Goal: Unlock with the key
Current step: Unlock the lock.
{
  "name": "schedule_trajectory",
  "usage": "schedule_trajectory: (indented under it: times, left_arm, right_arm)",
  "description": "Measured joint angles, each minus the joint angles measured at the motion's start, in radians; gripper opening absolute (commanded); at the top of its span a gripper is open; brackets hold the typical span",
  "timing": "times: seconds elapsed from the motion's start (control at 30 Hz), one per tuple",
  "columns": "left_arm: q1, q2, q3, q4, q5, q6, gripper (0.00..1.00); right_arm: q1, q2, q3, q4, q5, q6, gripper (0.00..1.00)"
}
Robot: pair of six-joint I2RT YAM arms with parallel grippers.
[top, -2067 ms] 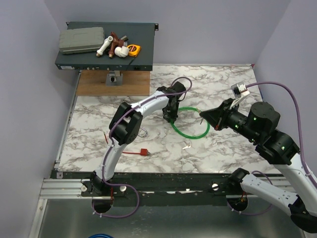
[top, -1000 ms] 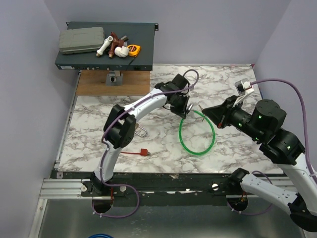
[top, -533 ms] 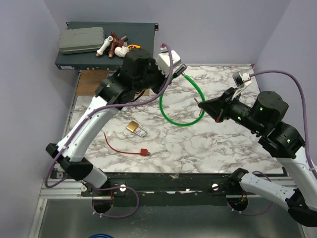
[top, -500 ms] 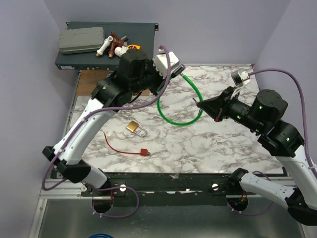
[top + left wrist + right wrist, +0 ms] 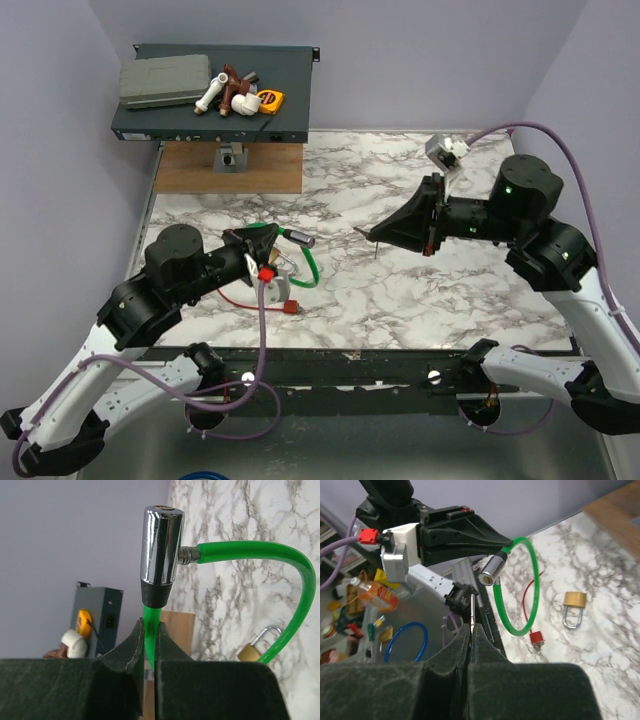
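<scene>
On the right wrist view I see the right gripper (image 5: pixel 470 630) with its fingers pressed together on the tiny flat silvery-grey metal key (image 5: pixel 471 609). The key's thin blade sticks out past the fingertips, edge-on to my camera. Just beyond its tip is the chrome lock cylinder (image 5: pixel 492 571) on the green plastic-coated cable loop (image 5: pixel 536 580), with its round end face turned toward me. Key and cylinder are near but not touching. The left gripper (image 5: pixel 149 630) is clamped on the green cable right below that cylinder, holding it up above the white marbled table (image 5: pixel 450 290). From the top camera, the key sits at the right fingertips over the middle of the table, with the cylinder off to their left. A small brass padlock with a silver shackle (image 5: pixel 574 606) lies flat on the table near the loop, close to a thin red cable with a red end tag (image 5: pixel 537 639). I cannot tell how the key's teeth are turned.
</scene>
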Motion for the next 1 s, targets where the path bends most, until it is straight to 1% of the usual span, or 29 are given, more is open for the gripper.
schedule_trajectory:
  times: [0.07, 0.17, 0.3, 0.5, 0.7, 0.83, 1.0]
  left_arm:
    - [-0.007, -0.07, -0.056, 0.034, 0.034, 0.09, 0.0]
    - [-0.02, -0.147, -0.111, 0.082, 0.065, 0.182, 0.0]
    - [-0.032, -0.159, -0.117, 0.128, 0.082, 0.251, 0.0]
    - [-0.037, -0.121, -0.117, 0.153, 0.076, 0.279, 0.0]
    - [-0.038, -0.097, -0.162, 0.18, 0.058, 0.293, 0.0]
    - [-0.043, -0.077, -0.163, 0.183, 0.056, 0.292, 0.0]
    - [-0.044, -0.049, -0.16, 0.18, 0.049, 0.272, 0.0]
  right_arm:
    - [0.0, 0.034, 0.008, -0.006, -0.062, -0.007, 0.01]
    - [0.0, 0.081, 0.005, -0.028, -0.119, -0.024, 0.01]
    - [0.0, 0.098, -0.01, -0.053, -0.16, -0.048, 0.01]
    - [0.011, 0.105, -0.011, -0.064, -0.174, -0.086, 0.01]
    - [0.025, 0.12, -0.013, -0.067, -0.175, -0.098, 0.01]
    - [0.045, 0.129, -0.013, -0.075, -0.174, -0.108, 0.01]
    - [0.077, 0.146, -0.013, -0.104, -0.138, -0.128, 0.01]
